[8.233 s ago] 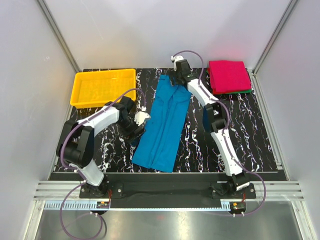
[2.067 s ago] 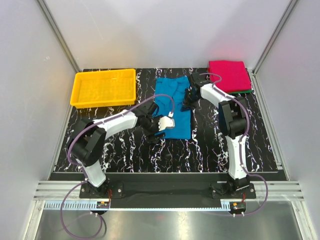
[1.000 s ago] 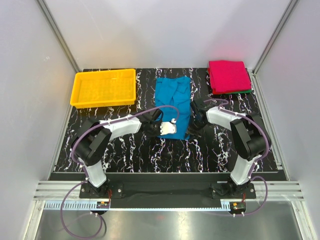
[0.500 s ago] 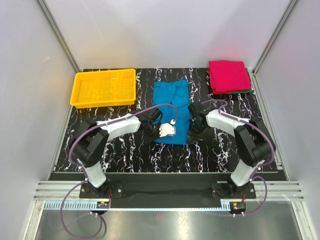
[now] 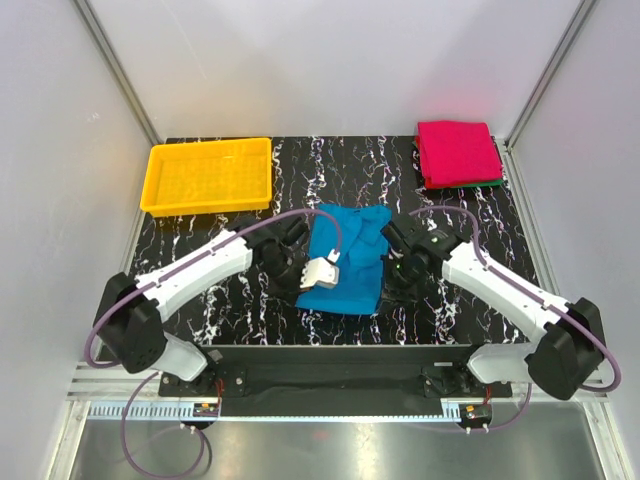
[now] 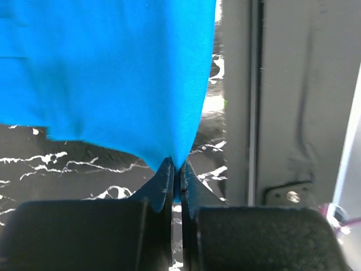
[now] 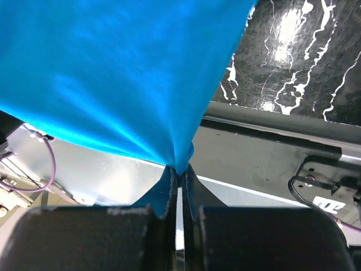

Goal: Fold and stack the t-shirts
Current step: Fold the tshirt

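The teal-blue t-shirt point(image 5: 347, 255) hangs as a folded bundle low over the near middle of the table, held from both sides. My left gripper point(image 5: 306, 280) is shut on its left edge; in the left wrist view the gripper point(image 6: 176, 169) pinches a point of the blue cloth point(image 6: 113, 68). My right gripper point(image 5: 388, 272) is shut on the right edge, and in the right wrist view it point(image 7: 179, 172) nips the cloth point(image 7: 124, 73), which fans out above it. A folded magenta t-shirt point(image 5: 458, 152) lies on a dark green one point(image 5: 494, 181) at the back right.
A yellow plastic tray point(image 5: 208, 175) stands at the back left. The black marbled table point(image 5: 300, 170) ends in a metal rail point(image 5: 330, 352) at the near edge, just below the held shirt. Grey walls close in both sides.
The right gripper has shut on the shirt's right edge. Both arms have drawn the teal-blue shirt toward the near edge, and it now sits lower in the top view and more bunched.
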`<state>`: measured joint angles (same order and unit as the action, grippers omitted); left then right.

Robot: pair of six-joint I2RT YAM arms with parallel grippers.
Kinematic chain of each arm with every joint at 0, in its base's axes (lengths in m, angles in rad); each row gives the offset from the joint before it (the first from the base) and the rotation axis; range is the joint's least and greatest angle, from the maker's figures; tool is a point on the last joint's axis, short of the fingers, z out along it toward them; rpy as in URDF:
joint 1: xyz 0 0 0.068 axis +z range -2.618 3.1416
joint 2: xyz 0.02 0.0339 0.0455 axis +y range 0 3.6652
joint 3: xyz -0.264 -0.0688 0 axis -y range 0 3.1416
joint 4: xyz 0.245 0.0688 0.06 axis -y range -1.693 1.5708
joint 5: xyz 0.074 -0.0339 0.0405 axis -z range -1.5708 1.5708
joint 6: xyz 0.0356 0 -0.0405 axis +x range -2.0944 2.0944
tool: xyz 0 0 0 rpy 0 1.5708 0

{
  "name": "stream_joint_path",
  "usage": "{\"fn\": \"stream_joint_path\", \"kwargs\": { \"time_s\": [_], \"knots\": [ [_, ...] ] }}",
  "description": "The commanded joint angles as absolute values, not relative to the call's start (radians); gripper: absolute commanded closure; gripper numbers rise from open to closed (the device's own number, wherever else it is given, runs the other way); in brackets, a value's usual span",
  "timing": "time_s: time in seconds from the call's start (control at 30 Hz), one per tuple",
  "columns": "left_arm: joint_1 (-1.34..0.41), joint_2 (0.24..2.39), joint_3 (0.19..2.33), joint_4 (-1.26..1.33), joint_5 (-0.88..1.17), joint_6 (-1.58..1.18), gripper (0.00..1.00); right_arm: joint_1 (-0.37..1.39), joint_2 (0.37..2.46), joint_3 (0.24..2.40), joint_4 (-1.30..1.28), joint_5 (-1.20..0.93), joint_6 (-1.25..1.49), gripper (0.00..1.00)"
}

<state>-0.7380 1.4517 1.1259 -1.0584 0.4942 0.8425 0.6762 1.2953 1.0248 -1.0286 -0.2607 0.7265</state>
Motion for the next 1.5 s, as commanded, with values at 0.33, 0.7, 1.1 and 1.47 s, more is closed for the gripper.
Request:
{"fn": "stream_joint_path", "kwargs": {
  "time_s": [0.33, 0.7, 1.1, 1.47],
  "knots": [
    [-0.529, 1.825, 1.684, -1.147, 0.439, 0.795, 1.0, 0.342, 1.586, 1.313, -1.066, -0.248, 0.463, 1.0],
    [-0.469, 2.089, 2.026, -1.111, 0.339, 0.719, 1.0, 0.196, 1.836, 1.523, -0.96, -0.279, 0.428, 1.0],
    [-0.453, 2.157, 2.002, -0.93, 0.23, 0.634, 1.0, 0.169, 2.043, 1.703, -0.92, -0.278, 0.443, 1.0],
    [-0.44, 2.227, 1.968, -0.709, 0.138, 0.562, 0.63, 0.156, 2.161, 1.802, -0.853, -0.273, 0.5, 0.56]
  ]
}}
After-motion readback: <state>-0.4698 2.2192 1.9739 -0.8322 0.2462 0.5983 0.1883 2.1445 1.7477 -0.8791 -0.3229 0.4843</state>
